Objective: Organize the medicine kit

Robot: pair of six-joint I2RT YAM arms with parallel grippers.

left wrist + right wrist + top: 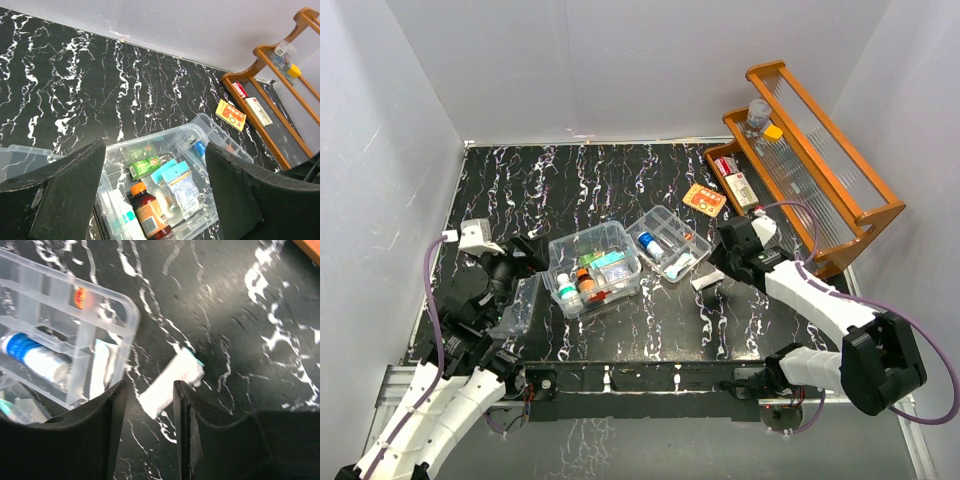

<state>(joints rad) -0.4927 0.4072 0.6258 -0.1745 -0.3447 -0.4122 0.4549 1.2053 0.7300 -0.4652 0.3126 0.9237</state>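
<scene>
The black bench (570, 180) carries a wooden rack (767, 71) at upper right and the medicine kit (585, 235), lidless, at centre. The left pincer (155, 155) hangs wide apart to the left of the kit, higher than it. The right pincer (149, 390) stands apart over a white packet (172, 377).

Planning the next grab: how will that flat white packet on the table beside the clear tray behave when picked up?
The white packet looks thin and flat, so probably light and somewhat floppy. Lying flush on the glossy table, it may slide rather than lift when pinched. It shouldn't roll or tip.
</scene>
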